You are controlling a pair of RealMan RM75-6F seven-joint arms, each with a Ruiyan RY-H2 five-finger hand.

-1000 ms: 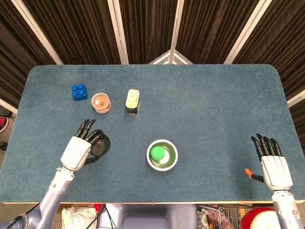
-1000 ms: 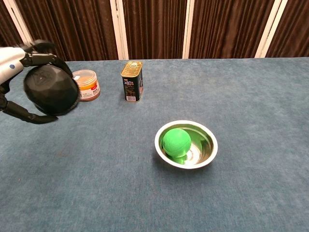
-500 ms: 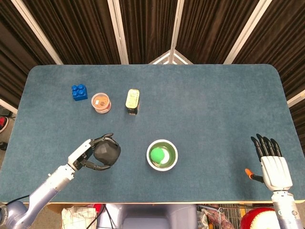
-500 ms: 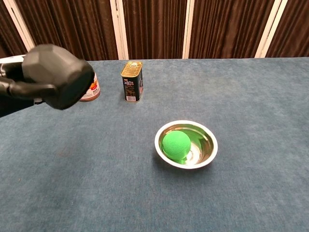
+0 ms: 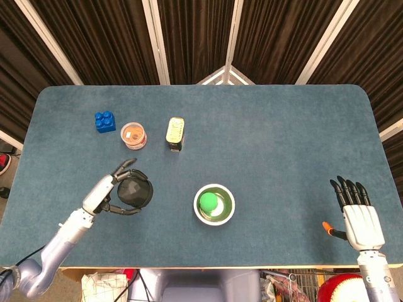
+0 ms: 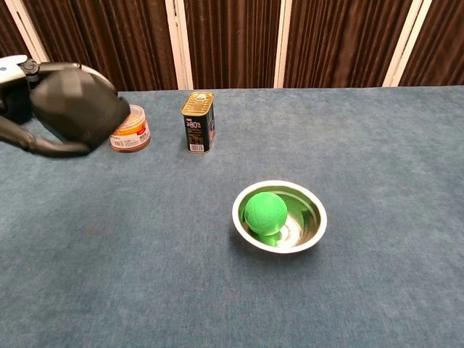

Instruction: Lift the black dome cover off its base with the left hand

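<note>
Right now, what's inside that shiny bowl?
A green ball sits inside the bowl, toward its left side. Bare metal shows beside it. The bowl's floor under the ball is covered, so anything beneath it cannot be seen.

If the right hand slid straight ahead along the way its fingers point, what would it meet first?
Nothing, it seems: the right hand points toward the far edge of the blue felt table, and that strip looks bare, though depth is unclear.

The left hand [image 5: 108, 192] holds the black dome cover [image 5: 135, 192] raised above the desk, fingers [image 5: 123, 167] curled around it. The right hand [image 5: 357, 216] lies flat, fingers together and extended.
</note>
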